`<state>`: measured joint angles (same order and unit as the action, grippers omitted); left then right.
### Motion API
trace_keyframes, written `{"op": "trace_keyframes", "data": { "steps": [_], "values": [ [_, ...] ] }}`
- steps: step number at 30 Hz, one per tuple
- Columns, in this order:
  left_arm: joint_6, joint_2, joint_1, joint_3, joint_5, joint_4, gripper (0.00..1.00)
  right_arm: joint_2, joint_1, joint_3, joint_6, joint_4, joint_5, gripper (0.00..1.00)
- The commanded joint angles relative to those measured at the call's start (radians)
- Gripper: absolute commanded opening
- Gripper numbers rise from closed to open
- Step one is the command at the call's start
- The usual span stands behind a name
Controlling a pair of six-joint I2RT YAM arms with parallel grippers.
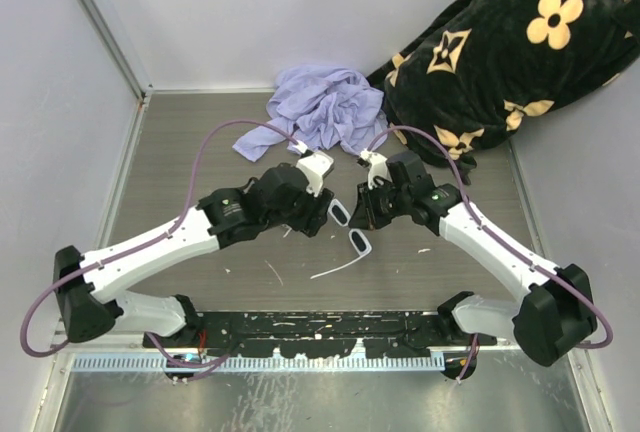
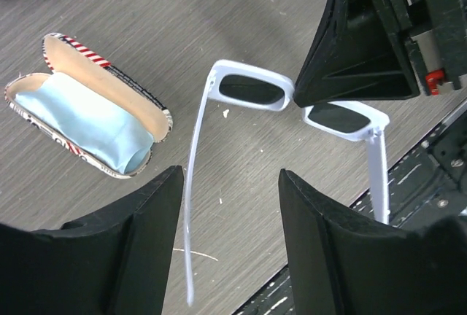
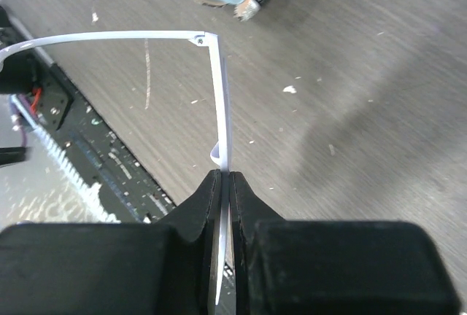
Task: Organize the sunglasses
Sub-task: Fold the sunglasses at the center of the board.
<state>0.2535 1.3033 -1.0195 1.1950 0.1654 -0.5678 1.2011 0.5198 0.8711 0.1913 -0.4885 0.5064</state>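
The white-framed sunglasses [image 1: 358, 242] with dark lenses are at the table's middle with both arms unfolded. My right gripper [image 1: 362, 212] is shut on the frame by the bridge; the right wrist view shows the frame [image 3: 221, 103] edge-on, pinched between the pads [image 3: 224, 180]. My left gripper [image 2: 230, 205] is open and faces the sunglasses [image 2: 252, 89]. One slim white arm [image 2: 191, 213] runs between its fingers, close to the left finger [image 2: 139, 249], without being gripped. The open red-and-white case [image 2: 149, 107] lies to the left with a light-blue cloth [image 2: 80, 122] inside.
A crumpled purple cloth [image 1: 320, 107] lies at the back centre. A black blanket with tan flowers [image 1: 500, 52] fills the back right corner. Grey walls close the left and back. A black rail [image 1: 320, 337] runs along the near edge. The case is hidden in the top view.
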Motion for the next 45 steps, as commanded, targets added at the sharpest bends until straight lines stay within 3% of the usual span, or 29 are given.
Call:
{"op": "trace_keyframes", "data": {
  "steps": [1,6,11,17,30,45],
  "values": [
    [0.095,-0.095,0.038,0.018,0.08,0.05,0.58,-0.07,0.005,0.012,-0.002,0.049,-0.167,0.0],
    [0.199,-0.13,0.137,0.0,0.128,-0.002,0.58,-0.114,0.005,0.022,-0.044,0.076,-0.293,0.0],
    [0.197,-0.079,0.179,0.049,0.156,-0.08,0.53,-0.109,0.01,0.065,-0.06,0.06,-0.363,0.0],
    [0.171,0.042,0.179,0.108,0.125,-0.095,0.48,-0.097,0.024,0.102,-0.07,0.035,-0.374,0.0],
    [0.158,0.151,0.174,0.156,0.044,-0.055,0.43,-0.093,0.04,0.136,-0.052,0.021,-0.365,0.0],
    [0.159,0.287,0.093,0.259,0.087,-0.05,0.39,-0.041,0.071,0.174,0.051,0.028,-0.402,0.0]
  ]
}}
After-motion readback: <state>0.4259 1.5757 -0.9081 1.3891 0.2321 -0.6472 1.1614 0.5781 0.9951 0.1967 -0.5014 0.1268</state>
